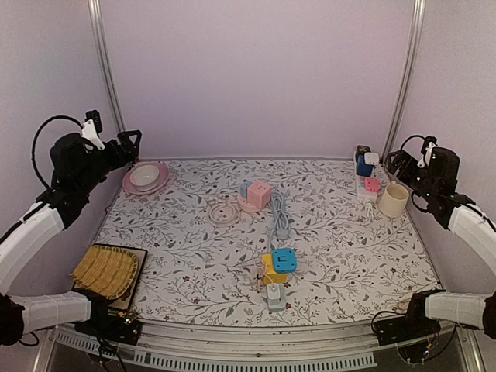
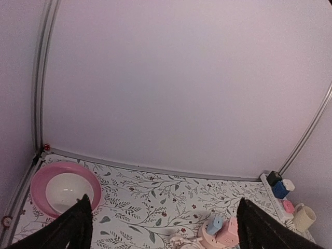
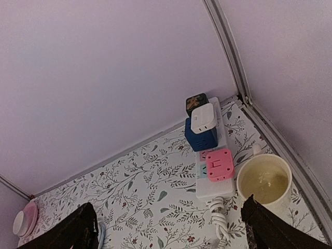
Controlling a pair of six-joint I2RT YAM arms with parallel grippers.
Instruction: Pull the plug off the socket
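A white power strip [image 1: 363, 186] lies at the back right, also in the right wrist view [image 3: 212, 188]. It carries a black plug [image 3: 196, 100], a white plug [image 3: 202, 117] on a blue adapter [image 3: 199, 137], and a pink plug [image 3: 220, 164]. A pink cube socket [image 1: 260, 194] with a light blue plug [image 1: 246, 188] stands mid-table, also in the left wrist view [image 2: 232, 232]. My left gripper [image 1: 126, 145] is open, raised at the far left. My right gripper [image 1: 399, 161] is open, raised beside the strip.
A cream cup [image 1: 392, 200] stands by the strip. A yellow cube [image 1: 270, 273] with a blue cube [image 1: 284, 260] and a grey plug [image 1: 275, 295] sits near the front. A grey cable [image 1: 279, 215], a white cable coil [image 1: 223, 211], a pink plate [image 1: 160, 179] and a bamboo mat [image 1: 105, 271] lie around.
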